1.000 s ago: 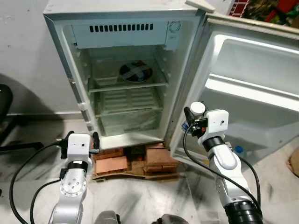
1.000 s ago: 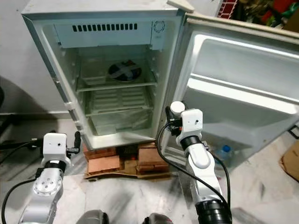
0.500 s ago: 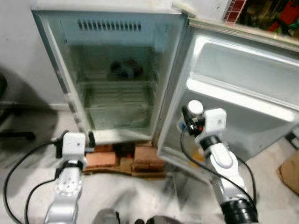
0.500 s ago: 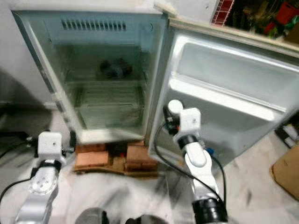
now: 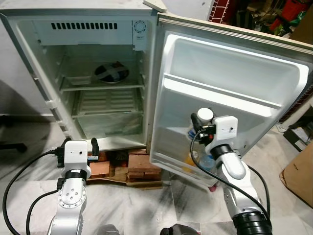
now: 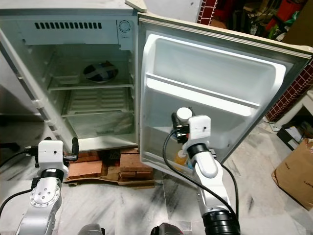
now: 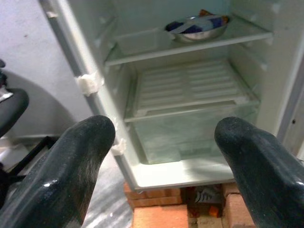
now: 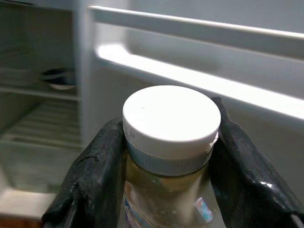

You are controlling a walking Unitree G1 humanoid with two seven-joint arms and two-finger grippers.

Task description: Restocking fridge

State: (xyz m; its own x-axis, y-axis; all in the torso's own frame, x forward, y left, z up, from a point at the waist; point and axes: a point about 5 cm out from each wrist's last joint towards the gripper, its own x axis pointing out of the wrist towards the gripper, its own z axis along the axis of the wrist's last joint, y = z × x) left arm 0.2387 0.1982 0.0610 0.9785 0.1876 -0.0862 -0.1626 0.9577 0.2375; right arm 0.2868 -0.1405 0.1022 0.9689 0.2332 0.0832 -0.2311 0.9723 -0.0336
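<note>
The small white fridge [image 5: 29,73] stands open, its door [image 5: 234,73] swung wide to the right. A dark bowl [image 5: 111,72] rests on the upper shelf. My right gripper [image 8: 168,156] is shut on a bottle [image 8: 171,126] with a white cap [image 5: 205,114] and pale liquid, held upright in front of the door's inner side, below its middle rack [image 5: 215,93]. A yellow bottle [image 6: 181,157] and a blue-capped one [image 5: 208,161] stand in the door's bottom rack. My left gripper [image 7: 164,130] is open, low before the fridge's bottom left corner.
Red bricks [image 5: 139,164] and cardboard prop up the fridge on the marble floor. A brown cardboard box [image 5: 298,174] sits at the far right. A black chair [image 7: 12,107] stands left of the fridge. A brick wall and clutter lie behind the door.
The whole view has swung right, so the fridge body now lies left and the door's inside is central. The right gripper still holds the bottle; the left stays open.
</note>
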